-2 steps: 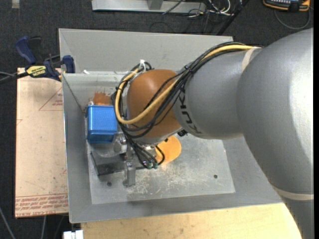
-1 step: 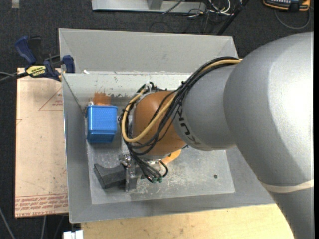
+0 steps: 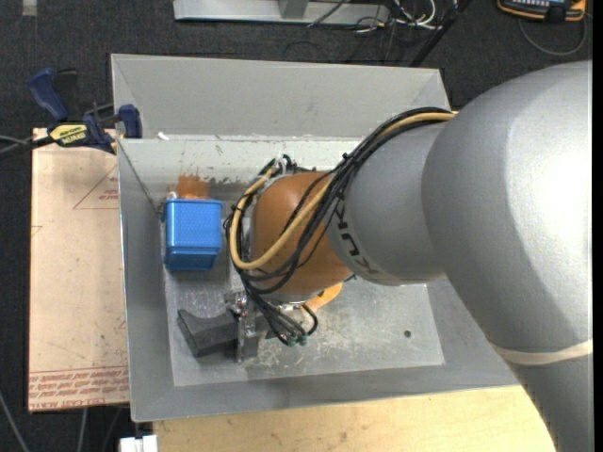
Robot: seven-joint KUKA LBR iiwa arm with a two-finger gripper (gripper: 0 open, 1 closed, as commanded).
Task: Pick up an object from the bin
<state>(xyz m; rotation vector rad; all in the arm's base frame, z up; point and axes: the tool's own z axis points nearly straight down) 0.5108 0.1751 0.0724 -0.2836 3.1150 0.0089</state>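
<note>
- Gripper (image 3: 247, 335) is low in the near-left part of the grey metal bin (image 3: 396, 342), at or just above the floor. It hangs below the arm's rounded orange wrist cover (image 3: 292, 234).
- Grip state: cannot tell whether it is released or clenched. The wrist hardware and the looped black and yellow cables (image 3: 273, 257) crowd the tip.
- The dark grey angular piece (image 3: 205, 332), wedge-like, is the gripper's own finger. Its right end is joined to the gripper's metal bracket. Whether anything is actually gripped cannot be made out.
- Blue rectangular plastic box (image 3: 193, 234) sits farther back on the left, near the left wall and apart from the gripper.
- Small orange-brown thing (image 3: 192, 187) lies at the far wall behind the blue box, mostly hidden by it; kind unclear.
- Progress, as a judgement: the approach looks made and the gripper is down in the bin. Nothing is seen lifted. Left to do: a confirmed grasp, then the lift out.
- Hidden: the large grey arm (image 3: 490, 215) and the cover blot out the centre and right of the bin.
- An orange patch (image 3: 328, 296) shows under the cover's near edge; cover or loose thing, I cannot say.
</note>
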